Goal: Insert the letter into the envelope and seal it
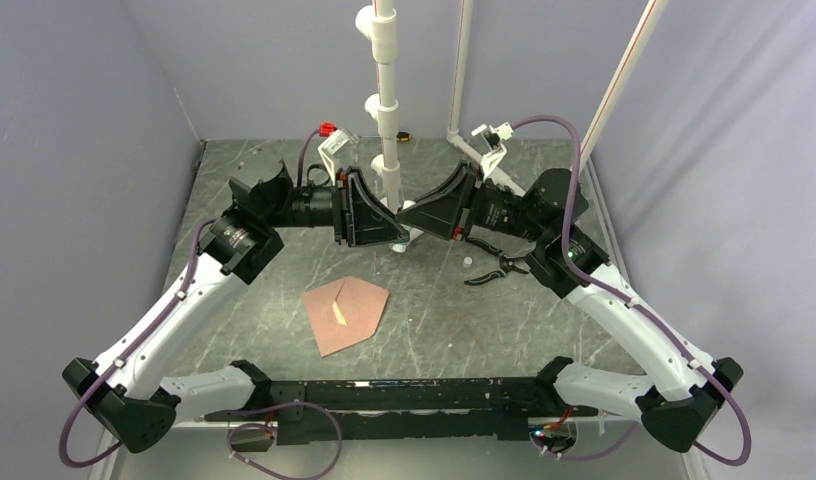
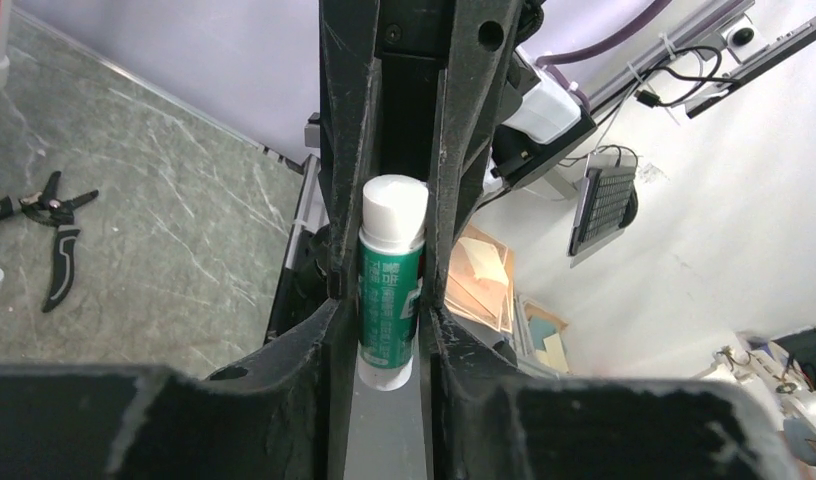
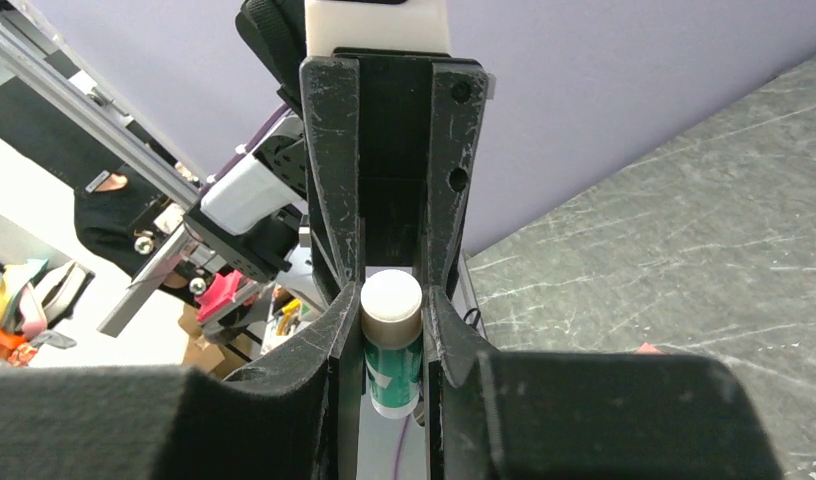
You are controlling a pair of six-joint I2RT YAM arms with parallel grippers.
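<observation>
— Marbled grey-green worktop (image 1: 454,320), lilac walls on three sides. Where do we see the envelope (image 1: 362,305)?
— Flat on the worktop, near the middle, between the two arms and closer to their bases than the claws are. Nothing touches it.
— How does it look to us?
— Pinkish-brown paper, with a five-sided outline and one blunt point toward the right arm's side. A thin pale strip (image 1: 338,313) lies along its middle. We cannot tell what that strip is, nor whether the flap is down.
— And the claws?
— Both are held up off the worktop, meeting nose to nose at the centre. Our left claw (image 2: 382,312) is clamped on a glue stick (image 2: 391,262) with a green label and white ends. Our right claw (image 3: 392,305) grips the same stick from the other end.
— Anything else on the worktop?
— Black-handled pliers (image 1: 496,267) lie by the right arm, well apart from the envelope, with a small white cap (image 1: 467,260) just beside them.
</observation>
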